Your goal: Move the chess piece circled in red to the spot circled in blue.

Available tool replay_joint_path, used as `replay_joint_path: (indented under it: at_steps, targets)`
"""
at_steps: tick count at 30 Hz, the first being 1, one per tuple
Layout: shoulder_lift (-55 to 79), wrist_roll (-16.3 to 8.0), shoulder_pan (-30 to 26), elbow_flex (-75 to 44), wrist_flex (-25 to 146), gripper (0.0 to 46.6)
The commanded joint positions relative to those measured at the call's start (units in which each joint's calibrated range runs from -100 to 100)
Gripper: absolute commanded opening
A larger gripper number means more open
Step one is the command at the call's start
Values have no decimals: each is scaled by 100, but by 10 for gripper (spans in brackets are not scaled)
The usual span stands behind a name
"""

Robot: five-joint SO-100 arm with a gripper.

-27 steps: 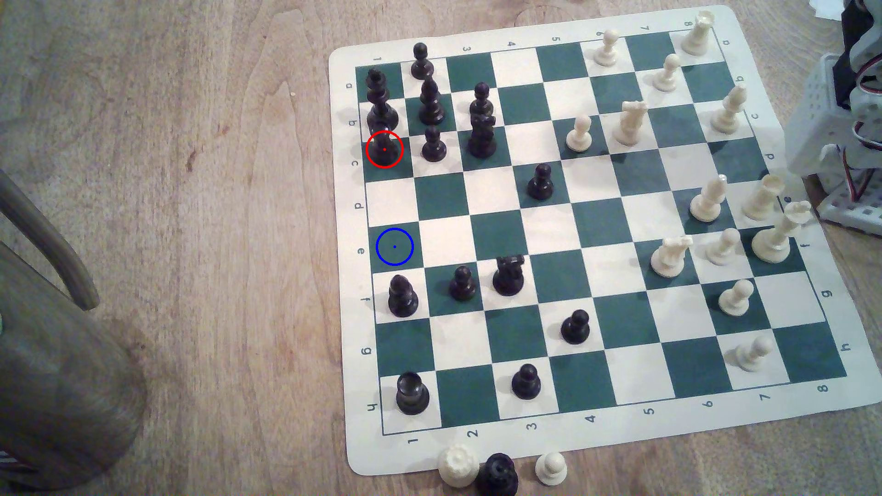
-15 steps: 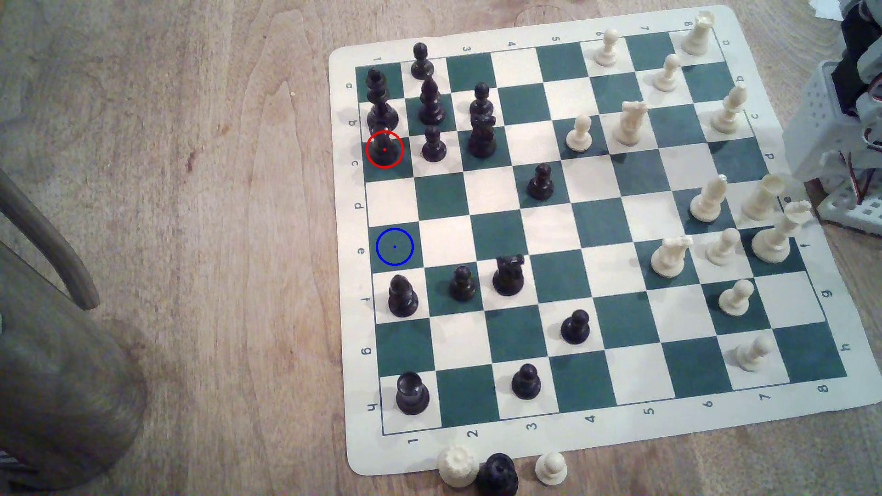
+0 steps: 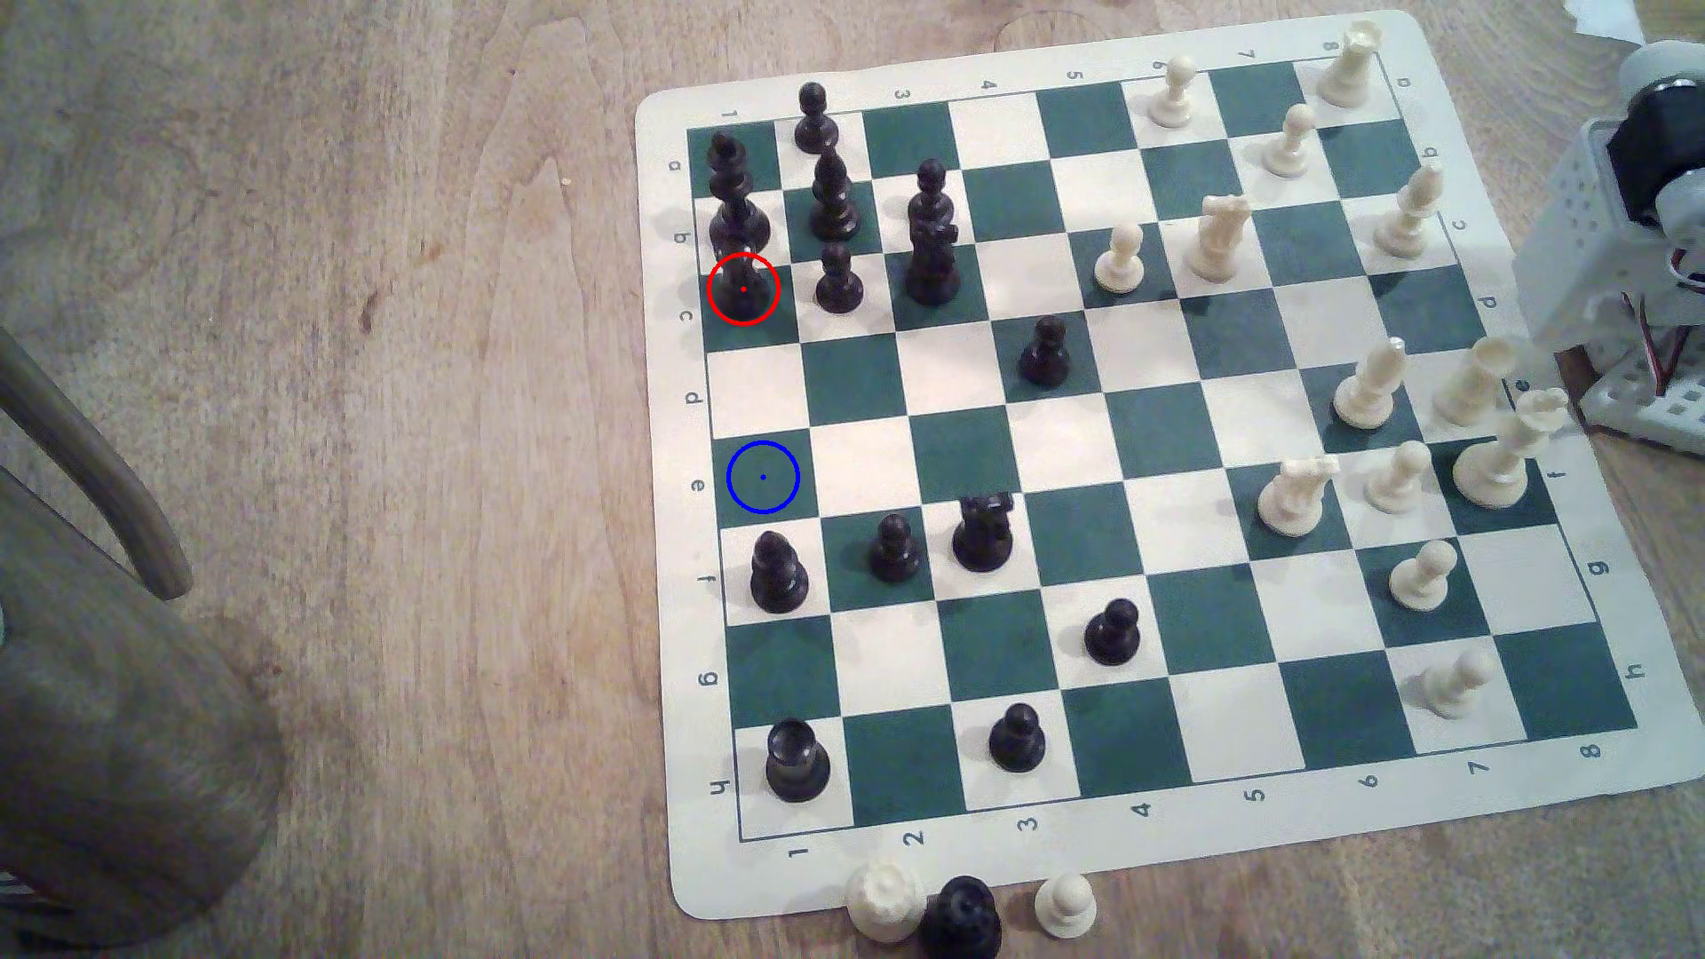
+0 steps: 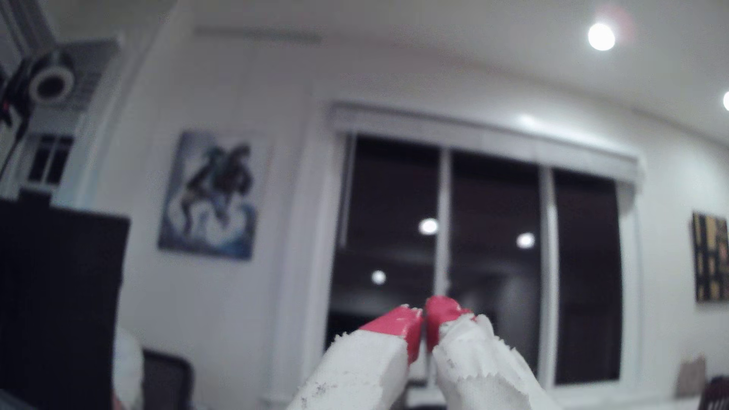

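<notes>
The chess piece circled in red (image 3: 744, 288) is a short black rook on a green square in the board's column nearest the exterior view's left. Two squares nearer the camera in that column lies the spot circled in blue (image 3: 763, 477), a bare green square with a blue ring and dot. In the wrist view my gripper (image 4: 424, 315) is shut with nothing in it, its red-tipped white fingers (image 4: 394, 325) touching and aimed across the room at a dark window. Part of my white arm (image 3: 1633, 203) shows at the exterior view's right edge, far from the rook.
The chessboard mat (image 3: 664, 461) lies on a wooden table. Black pieces crowd around the rook: a tall one (image 3: 736, 198) just behind and a pawn (image 3: 838, 279) beside it. White pieces (image 3: 1365, 387) stand near the arm. Three captured pieces (image 3: 964, 917) sit off the near edge. A chair (image 3: 111, 664) is at left.
The arm at the exterior view's right edge has turned and shifted; a white part now shows above the black motor. No chess piece has moved.
</notes>
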Motion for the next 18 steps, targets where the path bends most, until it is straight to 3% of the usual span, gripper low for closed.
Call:
replay_joint_path:
  at_steps: [1,10,11,12,13,15,16,18]
  targets:
    - [-20,-24,58,-534,1062,2]
    - [-20,-24,316,-924,2332,2]
    - [91,-83,301,-1006,2488,44]
    - [176,-269,277,-1033,2488,56]
    - [201,-479,254,-1078,2586,60]
    - [261,-493,230,-1214,3061,41]
    - [447,-786,222,-1278,3094,40]
    - [889,-889,183,-1459,3110,32]
